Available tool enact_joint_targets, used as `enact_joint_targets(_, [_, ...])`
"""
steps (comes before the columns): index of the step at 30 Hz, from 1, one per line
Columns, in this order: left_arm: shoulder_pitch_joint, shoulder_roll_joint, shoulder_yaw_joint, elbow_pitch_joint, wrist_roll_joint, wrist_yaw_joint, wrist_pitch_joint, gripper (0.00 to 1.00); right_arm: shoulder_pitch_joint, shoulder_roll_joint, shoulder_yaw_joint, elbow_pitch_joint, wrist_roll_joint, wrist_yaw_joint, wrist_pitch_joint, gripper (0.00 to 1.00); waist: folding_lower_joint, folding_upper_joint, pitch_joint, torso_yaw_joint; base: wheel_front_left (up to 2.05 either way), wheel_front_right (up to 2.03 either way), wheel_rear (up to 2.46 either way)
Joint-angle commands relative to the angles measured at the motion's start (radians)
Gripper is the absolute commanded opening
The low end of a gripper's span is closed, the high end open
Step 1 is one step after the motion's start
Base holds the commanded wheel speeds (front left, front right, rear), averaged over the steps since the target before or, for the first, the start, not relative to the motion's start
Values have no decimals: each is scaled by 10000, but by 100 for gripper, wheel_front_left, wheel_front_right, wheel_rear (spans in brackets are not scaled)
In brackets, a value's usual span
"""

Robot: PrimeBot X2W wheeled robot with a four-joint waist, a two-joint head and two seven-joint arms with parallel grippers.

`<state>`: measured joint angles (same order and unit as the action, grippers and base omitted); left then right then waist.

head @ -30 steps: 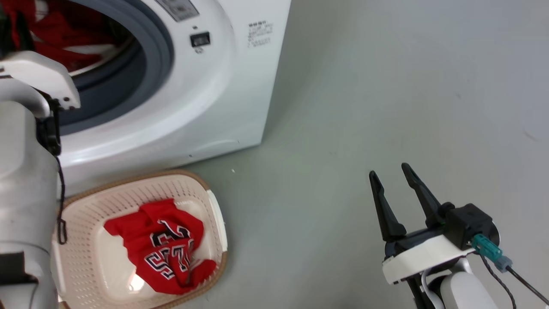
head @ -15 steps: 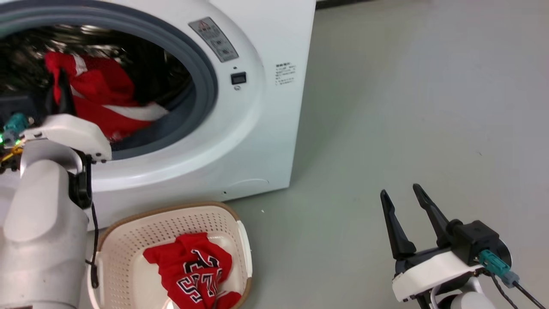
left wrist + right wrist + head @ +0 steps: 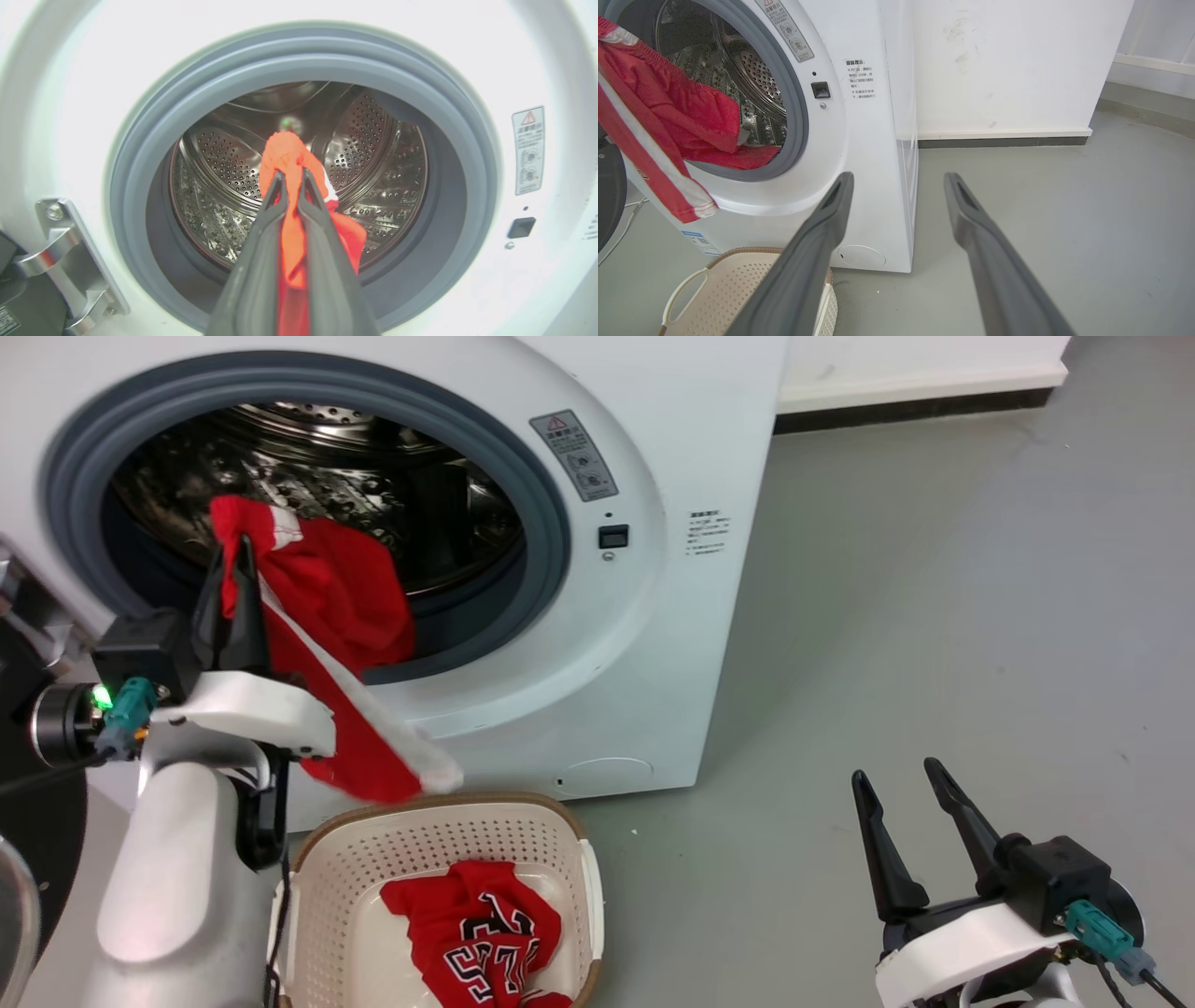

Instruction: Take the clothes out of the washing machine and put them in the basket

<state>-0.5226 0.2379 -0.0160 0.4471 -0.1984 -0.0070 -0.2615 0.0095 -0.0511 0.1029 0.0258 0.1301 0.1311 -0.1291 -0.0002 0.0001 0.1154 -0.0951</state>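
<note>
Head view: my left gripper [image 3: 238,555], before the round opening of the washing machine [image 3: 672,644], is clamped on the red garment with white trim [image 3: 345,597]; one banded end hangs down the machine's front, above the basket [image 3: 420,807]. A fold appears to rest on the grey door seal [image 3: 796,121], though I see it poorly. The lettered jersey [image 3: 476,924] lies in the basket, just below the machine. My right gripper [image 3: 894,770], well right of the machine, stands spread wide.

Bright even light; washing machine [image 3: 327,14] clearly visible.
</note>
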Motion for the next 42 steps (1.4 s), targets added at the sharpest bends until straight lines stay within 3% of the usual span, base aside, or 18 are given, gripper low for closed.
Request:
enact_joint_targets(1, [281, -80, -30, -331, -6, 41, -51, 0, 150, 19, -29, -118, -94, -7, 43, 100, 2, -1, -104, 221, 0, 0, 0])
enact_joint_targets(10, [2151, -546, -426, -2833, -112, 300, 559, 0, 292, 19, -64, -470, -194, -7, 269, 100, 2, -1, -40, 758, 0, 0, 0])
enact_joint_targets(16, [3522, -889, -522, -3293, -352, 529, 728, 0, 216, 18, 30, -591, -241, -7, 317, 100, 2, -1, 243, 790, 0, 0, 0])
enact_joint_targets(22, [4247, -1251, -636, -2432, -613, 632, 447, 0, -56, 18, 102, -673, -276, -7, 313, 100, 2, -1, 788, 692, 0, 0, 0])
enact_joint_targets(31, [3702, -1459, -655, -448, -762, 523, 48, 0, -626, 19, 226, -791, -262, -7, 256, 100, 2, -1, 2104, 418, 0, 0, 0])
enact_joint_targets(36, [3023, -1439, -220, 1287, -931, 377, -49, 0, -1095, 19, 355, -712, -189, -7, 138, 100, 2, -1, 3085, 79, 0, 0, 0])
enact_joint_targets(42, [2435, -1333, 431, 2259, -801, 295, -59, 0, -1475, 19, 430, -625, -162, -7, -28, 100, 2, -1, 3899, -180, 0, 0, 0])
